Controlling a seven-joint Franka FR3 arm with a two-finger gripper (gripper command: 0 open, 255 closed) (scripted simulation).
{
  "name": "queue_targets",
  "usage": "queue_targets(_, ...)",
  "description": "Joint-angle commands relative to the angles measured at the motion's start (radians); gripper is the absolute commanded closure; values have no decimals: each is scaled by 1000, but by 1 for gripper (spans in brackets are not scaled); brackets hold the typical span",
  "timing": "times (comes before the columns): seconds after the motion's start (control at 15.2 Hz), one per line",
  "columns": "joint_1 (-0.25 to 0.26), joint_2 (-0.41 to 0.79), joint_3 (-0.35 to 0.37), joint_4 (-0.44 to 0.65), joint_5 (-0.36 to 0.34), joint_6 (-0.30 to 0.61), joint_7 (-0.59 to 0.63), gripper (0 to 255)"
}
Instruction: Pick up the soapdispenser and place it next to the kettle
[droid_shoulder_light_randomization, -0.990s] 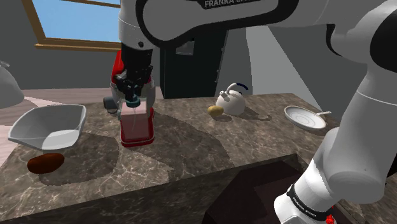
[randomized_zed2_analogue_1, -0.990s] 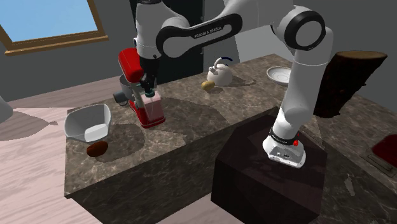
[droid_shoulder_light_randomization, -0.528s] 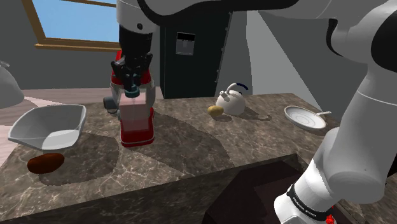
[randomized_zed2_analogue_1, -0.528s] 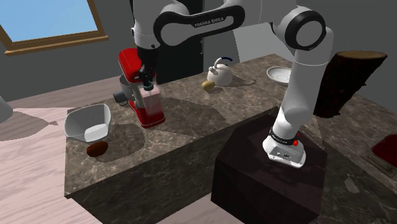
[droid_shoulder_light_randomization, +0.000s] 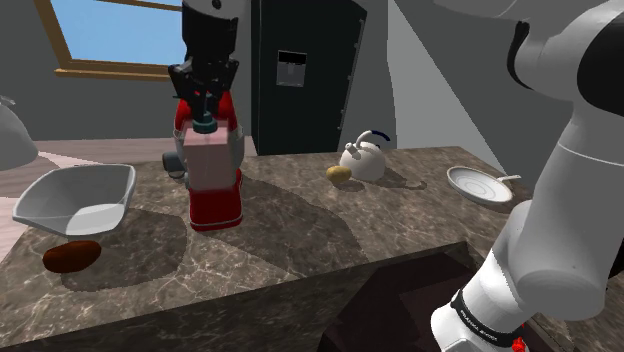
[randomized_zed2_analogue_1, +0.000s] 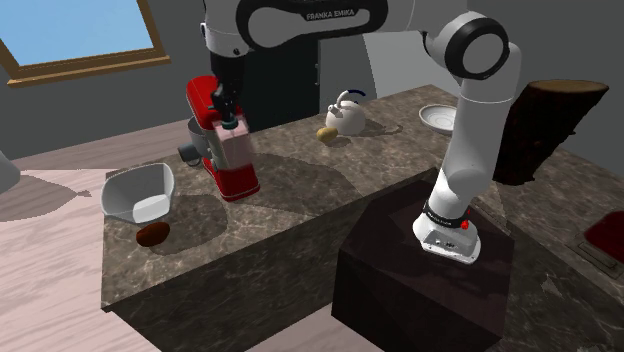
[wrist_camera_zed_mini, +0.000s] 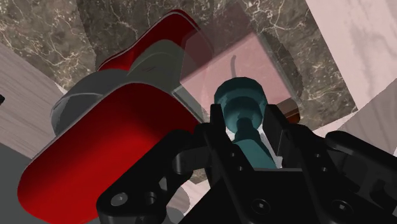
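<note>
The soap dispenser (droid_shoulder_light_randomization: 208, 163) has a pale pink see-through body and a teal pump top. It hangs upright above the marble counter (droid_shoulder_light_randomization: 330, 235), just in front of a red stand mixer (droid_shoulder_light_randomization: 216, 208). My black gripper (droid_shoulder_light_randomization: 205, 105) points down and is shut on the pump neck. In the wrist view the fingers clasp the teal pump (wrist_camera_zed_mini: 238, 105) with the pink body beyond it. From the second exterior view the dispenser (randomized_zed2_analogue_1: 236, 150) hangs under the gripper (randomized_zed2_analogue_1: 228, 112). The white kettle (droid_shoulder_light_randomization: 364, 158) stands well off toward the shoulder view's right, also seen as the kettle (randomized_zed2_analogue_1: 346, 115).
A grey-white bowl (droid_shoulder_light_randomization: 75, 198) and a brown lump (droid_shoulder_light_randomization: 71, 255) lie at the shoulder view's left. A small yellowish item (droid_shoulder_light_randomization: 339, 173) sits beside the kettle, and a white plate (droid_shoulder_light_randomization: 482, 184) at the counter's right end. The red mixer (wrist_camera_zed_mini: 95, 146) stands close behind the dispenser.
The gripper has risen straight up with the dispenser in its grip, lifting the bottle off the counter. Nothing else has moved.
</note>
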Motion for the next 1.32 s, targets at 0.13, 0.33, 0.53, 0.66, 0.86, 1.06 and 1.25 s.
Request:
queue_targets(0.13,5,12,2,70,-4,-59,-2,255)
queue_targets(0.33,12,28,3,131,-11,-106,-2,255)
queue_targets(0.53,-7,-2,-3,112,7,-113,-25,255)
queue_targets(0.66,-47,-75,-20,24,47,-88,-75,255)
queue_targets(0.86,-92,-172,-55,-89,101,-61,-153,255)
queue_targets(1.06,-127,-256,-96,-183,144,-45,-232,255)
queue_targets(1.25,-156,-330,-142,-262,176,-37,-311,255)
